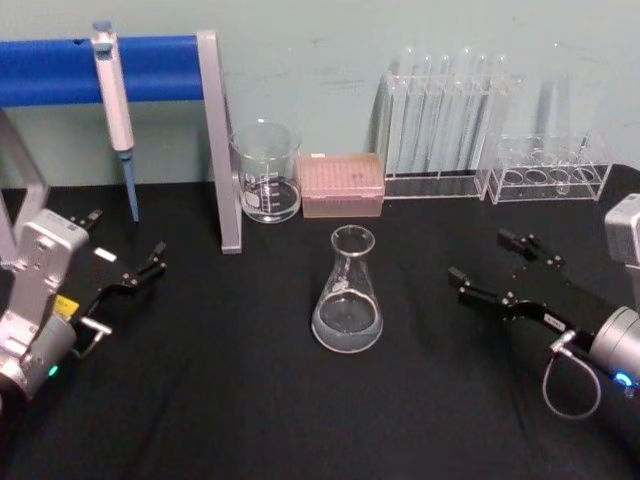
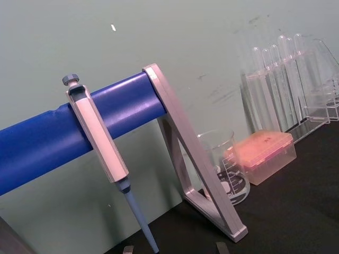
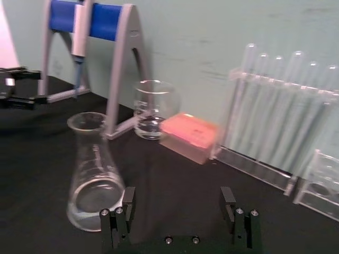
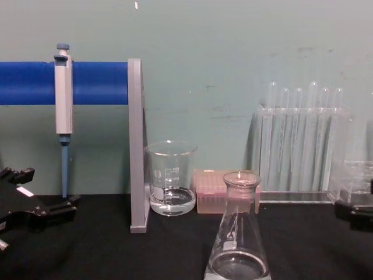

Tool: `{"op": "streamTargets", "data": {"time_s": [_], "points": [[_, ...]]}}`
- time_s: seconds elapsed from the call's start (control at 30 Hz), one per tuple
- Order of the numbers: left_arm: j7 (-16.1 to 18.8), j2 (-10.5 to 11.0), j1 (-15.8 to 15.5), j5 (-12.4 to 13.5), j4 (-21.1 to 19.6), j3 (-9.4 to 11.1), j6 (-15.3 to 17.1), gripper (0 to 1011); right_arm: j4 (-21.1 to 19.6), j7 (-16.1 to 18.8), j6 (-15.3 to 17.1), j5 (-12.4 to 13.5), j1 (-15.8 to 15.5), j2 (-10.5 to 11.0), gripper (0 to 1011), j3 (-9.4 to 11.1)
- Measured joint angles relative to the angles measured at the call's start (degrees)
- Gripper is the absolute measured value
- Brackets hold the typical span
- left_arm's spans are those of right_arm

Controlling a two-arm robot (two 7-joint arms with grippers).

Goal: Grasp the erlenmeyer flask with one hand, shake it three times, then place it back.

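1. Head view: the clear glass conical erlenmeyer flask [image 1: 347, 300] stands upright mid-table on the black table cover [image 1: 250, 400], with a little clear liquid inside. Your right black two-fingered gripper [image 1: 478, 256] hovers well to its right, spread wide and empty. The left black gripper [image 1: 125, 238] sits parked at the far left, also spread. If you close on the sloped wall, the pads may slide on the glass; the neck looks safer.
2. Left wrist view: it faces the blue-barred grey pipette stand [image 2: 122, 106] and the straight-walled glass beaker [image 2: 225, 169]. Nothing is at risk here unless you move this arm.
3. Right wrist view: the flask [image 3: 95, 174] sits off to one side of the open jaws, near one finger [image 3: 126, 206] rather than between the two. If you drive straight ahead, that finger would likely strike the glass and tip it.
4. Chest view: the flask [image 4: 238, 239] has an open mouth, and the beaker [image 4: 171, 178] and pink plastic tip box [image 4: 208, 195] stand behind it. Shaking hard could slop liquid out or swing the flask into them.
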Motion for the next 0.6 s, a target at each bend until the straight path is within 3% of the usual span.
{"op": "streamTargets", "data": {"time_s": [0.3, 0.6], "points": [[0.00, 0.00, 0.00, 0.00, 0.00, 0.00, 0.00, 1001, -0.54, 3.50, 1.27, 0.39, 0.11, -1.25, 1002, -0.60], [0.00, 0.00, 0.00, 0.00, 0.01, 0.00, 0.00, 1001, 0.74, 6.57, 2.62, -0.61, 2.06, -4.03, 1003, -2.16]]}}
